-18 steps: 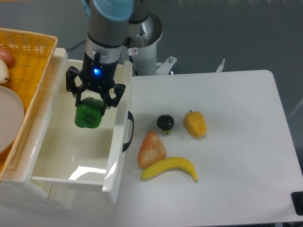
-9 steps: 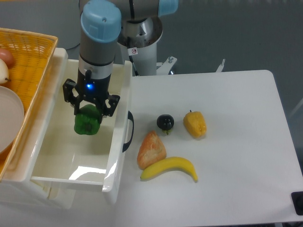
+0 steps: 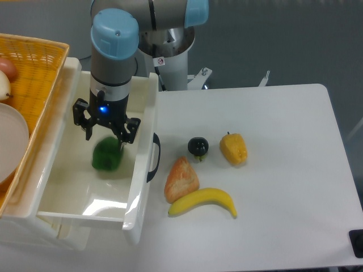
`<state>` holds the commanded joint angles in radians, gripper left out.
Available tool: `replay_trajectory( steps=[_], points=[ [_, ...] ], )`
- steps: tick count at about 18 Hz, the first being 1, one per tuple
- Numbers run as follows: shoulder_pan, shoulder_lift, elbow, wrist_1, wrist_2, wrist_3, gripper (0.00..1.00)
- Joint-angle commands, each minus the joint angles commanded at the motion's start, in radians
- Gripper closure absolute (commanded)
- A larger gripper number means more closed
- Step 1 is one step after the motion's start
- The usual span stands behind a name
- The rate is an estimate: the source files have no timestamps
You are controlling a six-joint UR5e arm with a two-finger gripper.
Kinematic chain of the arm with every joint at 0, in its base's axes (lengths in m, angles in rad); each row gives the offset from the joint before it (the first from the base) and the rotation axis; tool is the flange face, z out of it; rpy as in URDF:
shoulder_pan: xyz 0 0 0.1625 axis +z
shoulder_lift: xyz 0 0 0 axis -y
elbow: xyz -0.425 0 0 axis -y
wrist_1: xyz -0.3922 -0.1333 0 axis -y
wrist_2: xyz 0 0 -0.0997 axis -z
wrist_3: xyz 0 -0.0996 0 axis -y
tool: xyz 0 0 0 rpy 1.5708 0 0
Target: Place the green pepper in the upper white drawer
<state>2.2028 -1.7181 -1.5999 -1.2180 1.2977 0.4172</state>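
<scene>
green pepper blurred inside the upper white drawer, open pincer just above it

The arm comes down from the top of the frame, left of centre. Its grey base column stands at top centre, and a grey link with light-blue joint caps crosses in front of it. The last joint, capped in light blue, sits in the upper left, and the wrist drops straight down from it as a grey cylinder with a black lower section where a small blue light glows. The gripper hangs below, pointing down, left of centre in the frame. Its two black fingers are spread wide, one to each side, with nothing clamped between them.
</scene>
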Motion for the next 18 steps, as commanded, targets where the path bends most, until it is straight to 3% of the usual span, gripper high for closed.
replay_trajectory(
  steps=[10, 18],
  points=[
    [0.009, 0.018, 0.028, 0.034, -0.002, 0.000, 0.05],
    [0.100, 0.023, 0.112, 0.034, -0.003, 0.000, 0.00]
  ],
)
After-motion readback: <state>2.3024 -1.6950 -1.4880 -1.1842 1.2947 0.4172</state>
